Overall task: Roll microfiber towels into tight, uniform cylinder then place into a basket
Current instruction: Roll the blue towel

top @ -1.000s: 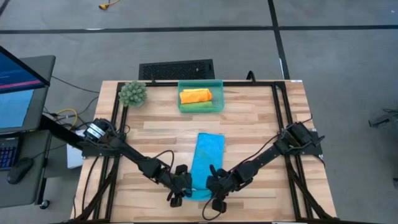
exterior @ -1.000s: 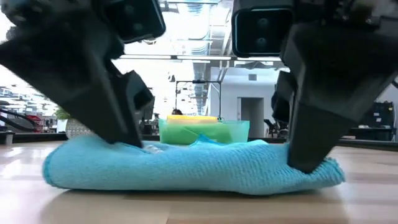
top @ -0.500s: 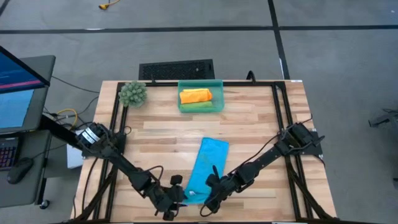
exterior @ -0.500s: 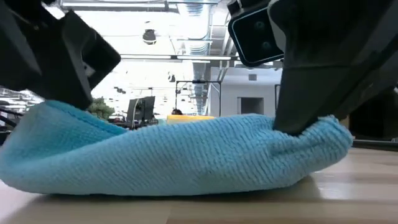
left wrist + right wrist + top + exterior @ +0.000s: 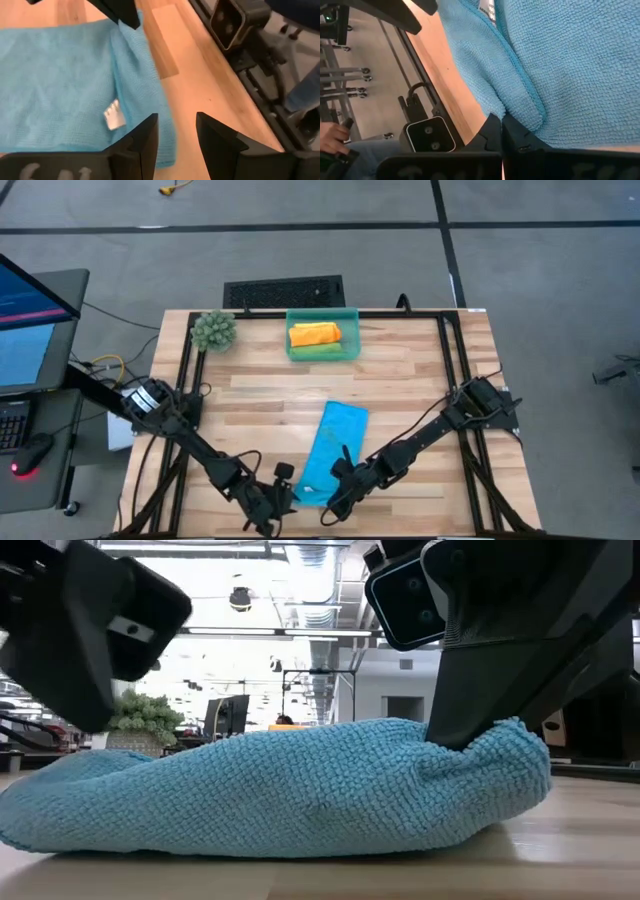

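Near the front edge of the tabletop (image 5: 420, 370), midway along it, I see the bright blue towel (image 5: 330, 448) lying flat and slightly askew, its near end bunched up. My right gripper (image 5: 501, 131) has its fingers pressed together on the towel's near right corner, pinching a fold of the blue cloth; in the low view that corner (image 5: 505, 755) is lifted off the wood. My left gripper (image 5: 176, 131) sits just beside the towel's near left corner with its fingers parted and nothing between them, the cloth's edge with a white tag (image 5: 114, 114) lying just ahead. At the far edge the teal basket (image 5: 322, 333) holds an orange roll (image 5: 314, 334) and a green roll (image 5: 318, 352). A spiky green plant ball (image 5: 213, 330) stands near the far left corner.
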Controlling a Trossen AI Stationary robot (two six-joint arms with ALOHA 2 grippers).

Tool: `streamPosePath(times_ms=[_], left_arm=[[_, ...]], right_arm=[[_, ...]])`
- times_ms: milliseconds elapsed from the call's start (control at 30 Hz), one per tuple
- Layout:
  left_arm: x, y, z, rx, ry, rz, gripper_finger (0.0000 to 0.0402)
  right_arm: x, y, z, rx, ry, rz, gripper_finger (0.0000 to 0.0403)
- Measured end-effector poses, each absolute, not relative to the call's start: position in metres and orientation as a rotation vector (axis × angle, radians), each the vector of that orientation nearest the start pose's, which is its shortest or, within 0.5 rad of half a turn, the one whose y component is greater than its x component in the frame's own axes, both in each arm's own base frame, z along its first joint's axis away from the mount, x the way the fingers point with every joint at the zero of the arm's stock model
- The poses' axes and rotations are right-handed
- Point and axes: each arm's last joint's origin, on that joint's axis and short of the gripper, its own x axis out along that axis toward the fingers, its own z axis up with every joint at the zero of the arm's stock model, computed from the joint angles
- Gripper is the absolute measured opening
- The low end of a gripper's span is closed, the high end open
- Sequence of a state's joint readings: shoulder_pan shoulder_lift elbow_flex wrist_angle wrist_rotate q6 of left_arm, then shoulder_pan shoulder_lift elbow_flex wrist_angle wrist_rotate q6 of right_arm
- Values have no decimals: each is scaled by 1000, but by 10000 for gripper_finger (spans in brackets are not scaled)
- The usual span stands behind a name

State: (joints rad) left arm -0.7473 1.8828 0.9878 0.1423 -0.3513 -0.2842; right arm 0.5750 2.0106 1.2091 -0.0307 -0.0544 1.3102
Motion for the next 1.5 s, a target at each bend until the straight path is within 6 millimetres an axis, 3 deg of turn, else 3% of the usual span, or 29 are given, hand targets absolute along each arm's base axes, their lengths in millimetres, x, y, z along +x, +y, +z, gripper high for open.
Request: streamPosePath(times_ms=[300,533,733,1267,1367,1500], left_arm=[[289,-227,132,127,756,-287,125],[290,-231,134,125,742,-382,125],[294,-228,118,148,764,-316,125],[305,-219,104,22,806,-256,125],[305,-219,105,-43,816,-230,108],[304,-222,107,-72,829,-246,53]], right_arm=[[344,225,137,977,1052,-29,6],[344,224,137,977,1053,-31,6],[345,223,137,978,1053,-37,5],[343,224,136,962,1067,-41,6],[343,225,136,960,1068,-37,5],[340,228,136,930,1069,-15,6]])
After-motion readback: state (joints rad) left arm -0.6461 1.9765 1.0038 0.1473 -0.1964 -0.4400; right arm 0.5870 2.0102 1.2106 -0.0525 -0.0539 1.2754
